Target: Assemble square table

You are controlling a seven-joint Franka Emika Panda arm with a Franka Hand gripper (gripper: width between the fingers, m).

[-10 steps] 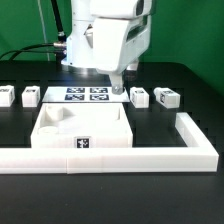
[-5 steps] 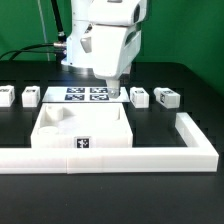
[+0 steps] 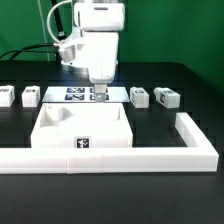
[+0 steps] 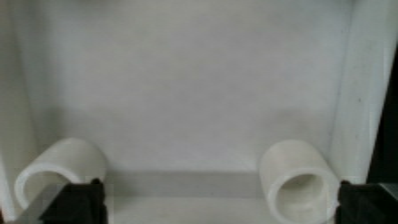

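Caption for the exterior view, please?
Open gripper hangs by the far rim of the tabletop; four loose legs flank the marker board.

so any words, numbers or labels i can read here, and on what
No words, brands or numbers can be read in either view.
tabletop: one black-and-white tag on its front wall, a pattern, not text.
legs: black-and-white tags, too small to read.
marker board: printed tags, patterns only, partly hidden by the arm.
Wrist view: plain white, no markings.
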